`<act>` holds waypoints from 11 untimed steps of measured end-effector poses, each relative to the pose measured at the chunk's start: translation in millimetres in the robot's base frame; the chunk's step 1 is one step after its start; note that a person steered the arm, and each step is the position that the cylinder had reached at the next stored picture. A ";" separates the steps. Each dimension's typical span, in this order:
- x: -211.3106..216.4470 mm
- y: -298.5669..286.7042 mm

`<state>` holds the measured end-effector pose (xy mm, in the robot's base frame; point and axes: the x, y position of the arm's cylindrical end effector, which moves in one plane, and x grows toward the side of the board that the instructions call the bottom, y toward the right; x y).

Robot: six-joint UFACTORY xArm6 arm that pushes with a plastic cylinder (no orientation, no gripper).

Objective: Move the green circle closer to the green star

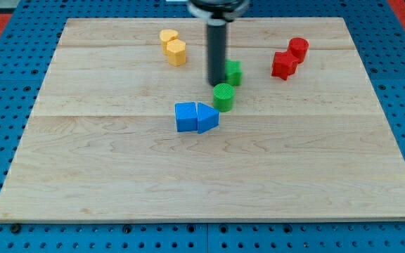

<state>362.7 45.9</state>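
Observation:
The green circle [223,96] is a short cylinder near the board's middle, just right of the blue blocks. The green star [234,72] stands a little above and to the right of it, partly hidden behind my rod. My tip [216,84] rests on the board between the two, just above the circle's left side and left of the star. A narrow gap separates circle and star.
A blue cube [185,117] and a blue triangle [207,117] touch each other left of and below the circle. Two yellow blocks [174,48] sit at upper left. A red star [283,65] and red cylinder [299,48] sit at upper right. The wooden board [83,176] lies on a blue pegboard.

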 end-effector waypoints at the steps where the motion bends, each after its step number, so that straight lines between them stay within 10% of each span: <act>1: -18.4 25.5; 4: 72.9 -78.8; 10: 16.0 61.4; 11: 76.8 119.5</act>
